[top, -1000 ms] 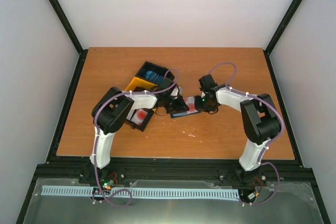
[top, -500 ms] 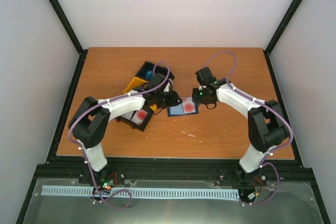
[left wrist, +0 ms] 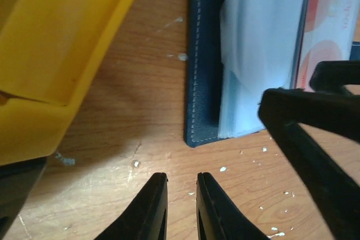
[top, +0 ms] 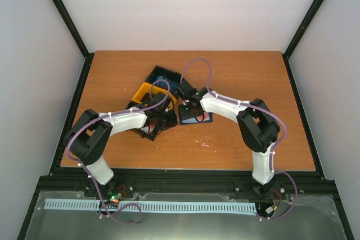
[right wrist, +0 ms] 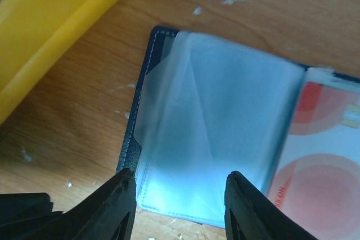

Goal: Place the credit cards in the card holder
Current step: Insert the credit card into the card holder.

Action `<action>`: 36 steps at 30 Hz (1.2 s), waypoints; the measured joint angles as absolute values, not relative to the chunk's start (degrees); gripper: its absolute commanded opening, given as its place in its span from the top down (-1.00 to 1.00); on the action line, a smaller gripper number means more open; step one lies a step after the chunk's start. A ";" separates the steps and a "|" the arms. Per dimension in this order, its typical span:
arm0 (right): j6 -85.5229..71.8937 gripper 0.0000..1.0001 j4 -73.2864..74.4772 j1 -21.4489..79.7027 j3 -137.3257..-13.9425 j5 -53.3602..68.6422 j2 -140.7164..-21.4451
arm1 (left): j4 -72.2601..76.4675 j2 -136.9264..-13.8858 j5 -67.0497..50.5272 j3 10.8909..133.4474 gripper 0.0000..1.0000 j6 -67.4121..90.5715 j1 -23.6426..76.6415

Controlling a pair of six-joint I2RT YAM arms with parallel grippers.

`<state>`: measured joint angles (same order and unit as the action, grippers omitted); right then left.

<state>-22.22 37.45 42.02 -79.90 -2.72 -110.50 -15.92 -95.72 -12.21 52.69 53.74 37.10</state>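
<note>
**A:** Two wrist views and one overhead. Where is the card holder [top: 198, 118]?

**B:** It lies open on the table [top: 247, 77], near the middle and just right of the black-and-yellow tray [top: 143, 89]. From overhead, the right arm is above it and covers most of it.

**A:** What do the close views add?

**B:** The right wrist view shows a clear plastic sleeve [right wrist: 219, 122] over the holder's pale left half. A white, red-blotched credit card [right wrist: 323, 178] sits in the right half, though I cannot tell whether it is tucked under plastic.

**A:** And the right tool [right wrist: 180, 181]?

**B:** It is open, with its fingers well apart at the sleeve's near edge. Whether they touch the sleeve is unclear.

**A:** The left tool [left wrist: 181, 182]?

**B:** Overhead it is just a dark shape between tray and holder, so only its own camera settles it. The fingers are nearly closed with a thin gap and nothing in it. They sit over bare table near the holder's navy corner, with the tray's yellow wall to the left. That view also catches one black finger [left wrist: 315, 139] of the right tool across the holder's near edge.
</note>
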 measured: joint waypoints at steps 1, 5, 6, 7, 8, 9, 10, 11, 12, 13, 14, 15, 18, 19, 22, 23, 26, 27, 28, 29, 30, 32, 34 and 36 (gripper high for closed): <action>-22.00 0.08 37.65 42.50 -80.23 -2.92 -111.39 | -15.22 -95.64 -12.58 52.05 0.69 54.08 36.88; -21.21 0.03 38.61 43.07 -80.34 -3.73 -113.34 | -13.37 -95.61 -13.91 50.06 0.71 55.22 36.23; -20.93 0.02 38.89 43.07 -80.38 -3.97 -113.60 | -13.15 -95.61 -14.22 49.91 0.71 55.44 36.16; -20.75 -0.01 39.11 43.05 -80.38 -4.10 -113.75 | -12.82 -95.64 -14.57 49.89 0.72 55.64 36.14; -20.53 -0.05 39.48 43.05 -80.53 -4.23 -113.91 | -12.36 -95.64 -14.85 49.89 0.72 55.79 36.10; -20.45 -0.08 39.68 43.05 -80.71 -4.27 -114.06 | -11.99 -95.64 -15.00 49.89 0.72 55.92 36.10; -20.27 -0.12 39.75 43.07 -80.95 -4.27 -114.24 | -11.53 -95.74 -15.27 49.89 0.72 56.05 36.05; -20.10 -0.15 39.72 43.09 -81.08 -4.23 -114.37 | -11.25 -95.90 -15.44 49.89 0.72 56.16 36.05; -19.94 -0.18 39.72 43.07 -81.14 -4.16 -114.43 | -11.00 -96.07 -15.59 49.89 0.72 56.27 36.03; -19.86 -0.21 39.70 43.09 -81.19 -4.10 -114.48 | -10.70 -96.25 -15.70 49.89 0.73 56.36 36.01; -19.66 -0.22 39.70 43.09 -81.19 -3.99 -114.50 | -10.31 -96.38 -15.81 49.89 0.73 56.47 36.01; -19.44 -0.22 39.72 43.11 -81.19 -3.86 -114.50 | -10.02 -96.42 -15.90 49.89 0.73 56.53 35.99; -19.29 -0.20 39.77 43.16 -81.28 -3.81 -114.74 | -9.41 -96.42 -16.05 49.87 0.73 56.82 35.81; -19.29 -0.18 39.75 43.16 -81.32 -3.88 -114.96 | -9.23 -96.44 -16.08 49.87 0.73 56.97 35.75; -19.38 -0.09 40.05 43.18 -81.38 -4.56 -115.83 | -8.73 -96.49 -16.12 49.84 0.73 57.32 35.62; -19.49 -0.07 40.18 43.18 -81.38 -4.99 -116.01 | -8.67 -96.49 -16.12 49.80 0.73 57.39 35.62; -20.01 -0.01 40.42 43.18 -81.43 -6.57 -115.98 | -8.60 -96.49 -16.14 49.63 0.73 57.54 35.51; -20.18 0.02 40.45 43.18 -81.45 -6.98 -115.98 | -8.58 -96.49 -16.16 49.56 0.73 57.54 35.44; -20.43 0.04 40.51 43.18 -81.45 -7.40 -115.98 | -8.56 -96.49 -16.14 49.54 0.73 57.54 35.35; -20.73 0.06 40.53 43.18 -81.45 -8.03 -115.87 | -8.58 -96.49 -16.14 49.54 0.73 57.54 35.31; -20.88 0.07 40.53 43.18 -81.45 -8.51 -115.77 | -8.56 -96.49 -16.14 49.54 0.73 57.54 35.29; -21.52 0.10 40.64 43.18 -81.45 -10.00 -115.31 | -8.56 -96.49 -16.14 49.54 0.73 57.54 35.24; -22.17 0.12 40.84 43.18 -81.45 -11.66 -114.72 | -8.56 -96.49 -16.14 49.54 0.73 57.54 35.20; -22.74 0.14 41.15 43.18 -81.47 -13.56 -114.30 | -8.56 -96.49 -16.14 49.54 0.73 57.54 35.14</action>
